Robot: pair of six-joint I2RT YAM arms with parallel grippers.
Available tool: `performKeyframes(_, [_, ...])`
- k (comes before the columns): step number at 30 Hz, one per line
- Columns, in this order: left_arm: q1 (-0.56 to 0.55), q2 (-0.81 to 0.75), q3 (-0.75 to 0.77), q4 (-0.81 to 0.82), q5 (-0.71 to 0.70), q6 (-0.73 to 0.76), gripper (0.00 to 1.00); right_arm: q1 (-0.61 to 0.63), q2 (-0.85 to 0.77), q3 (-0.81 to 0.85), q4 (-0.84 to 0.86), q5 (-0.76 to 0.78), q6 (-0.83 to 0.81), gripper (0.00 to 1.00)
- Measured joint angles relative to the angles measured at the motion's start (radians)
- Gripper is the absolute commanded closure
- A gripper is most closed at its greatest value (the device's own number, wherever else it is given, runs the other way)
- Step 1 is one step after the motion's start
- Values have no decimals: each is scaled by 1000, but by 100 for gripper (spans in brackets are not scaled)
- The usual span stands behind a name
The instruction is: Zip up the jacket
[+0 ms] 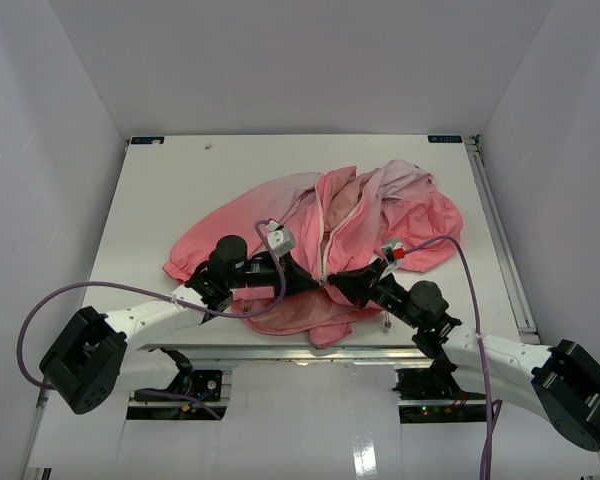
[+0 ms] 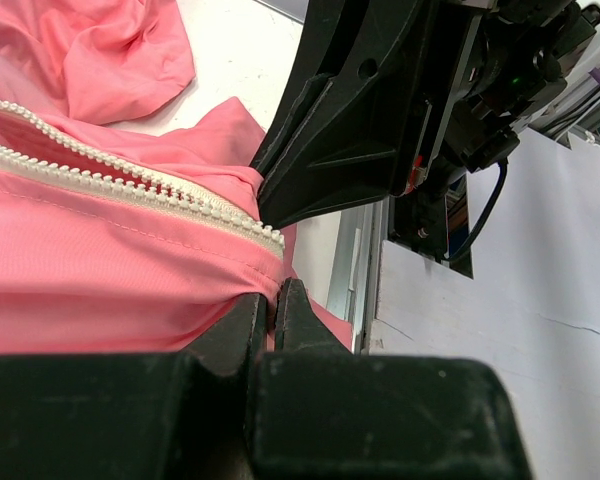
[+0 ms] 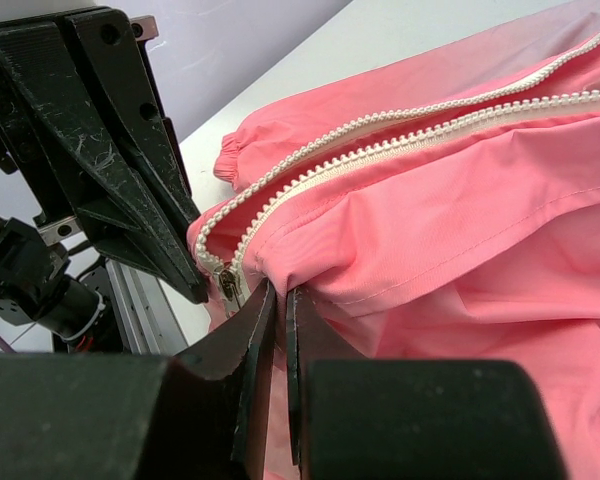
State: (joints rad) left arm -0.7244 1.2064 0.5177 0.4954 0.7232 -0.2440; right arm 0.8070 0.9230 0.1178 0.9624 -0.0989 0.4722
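Surface: white table [image 1: 180, 180], matte. One small dark speck [image 1: 209, 147] by far edge, toward far-left corner. One blue tab [image 1: 145, 140] at far-left corner, second blue tab [image 1: 445, 138] at far-right corner. A metal rail [image 1: 503, 240] runs along right edge. Pale grey walls [image 1: 280, 60] enclose left, far, right sides.
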Motion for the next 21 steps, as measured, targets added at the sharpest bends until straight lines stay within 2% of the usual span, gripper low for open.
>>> performKeyframes(5, [2, 8, 2, 12, -4, -16, 100, 0, 0, 4, 0, 4, 0, 92])
performKeyframes(10, [2, -11, 1, 13, -54, -59, 71, -3, 1, 4, 14, 7, 1, 92])
performKeyframes(11, [2, -21, 1, 14, -63, -66, 68, -3, 1, 4, 23, 7, 3, 92])
performKeyframes(21, [1, -135, -37, 49, -115, -107, 54, -8, 7, 4, 91, 14, 15, 92])
